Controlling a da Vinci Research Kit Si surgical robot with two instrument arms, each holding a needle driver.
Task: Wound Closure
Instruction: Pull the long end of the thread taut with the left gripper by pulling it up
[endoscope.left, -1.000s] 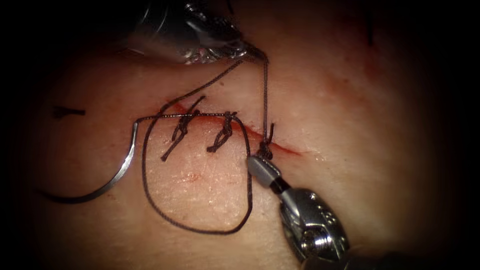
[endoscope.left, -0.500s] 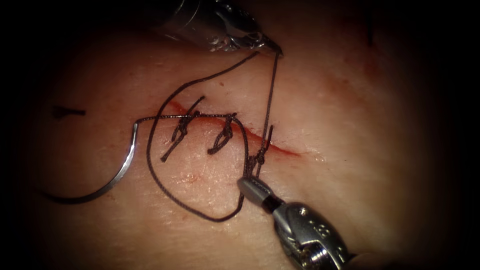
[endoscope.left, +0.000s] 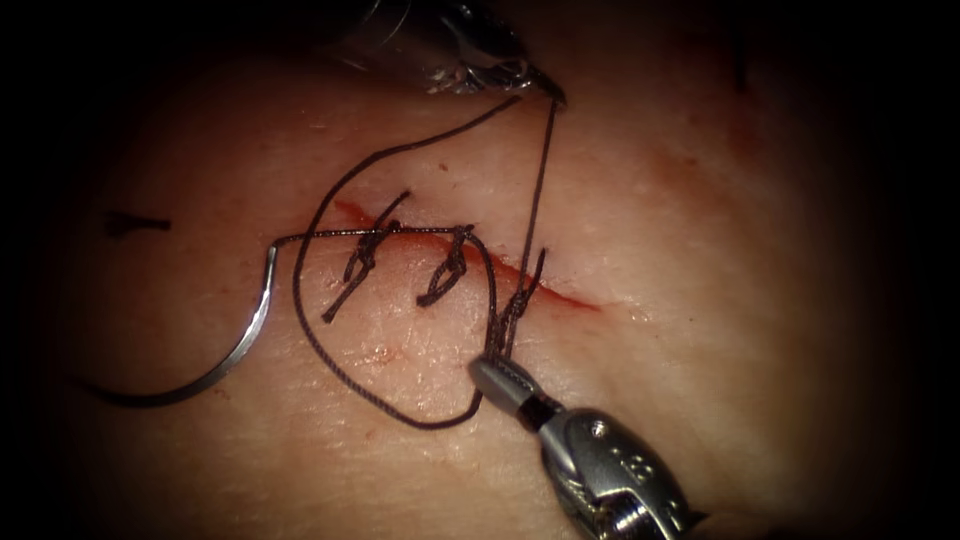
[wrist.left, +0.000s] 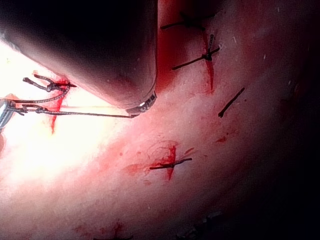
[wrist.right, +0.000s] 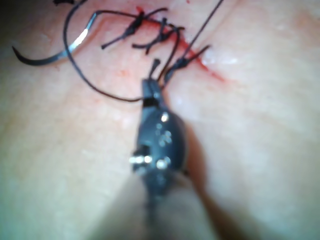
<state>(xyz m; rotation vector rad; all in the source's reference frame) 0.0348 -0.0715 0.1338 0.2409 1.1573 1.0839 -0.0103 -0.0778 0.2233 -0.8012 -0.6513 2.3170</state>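
Two tools hold thread (endoscope.left: 400, 415) at once: we see the left tool (endoscope.left: 545, 90) with jaws closed on a strand above the cut (endoscope.left: 560, 295), and the right tool (endoscope.left: 488, 368) with jaws closed on the short thread end just below the newest knot (endoscope.left: 520, 300). From there the thread loops wide over the tissue (endoscope.left: 700, 350) past two finished stitches (endoscope.left: 445, 265). Our needle (endoscope.left: 215, 350) lies free on the surface, left of the cut, held by neither tool and not in the tissue.
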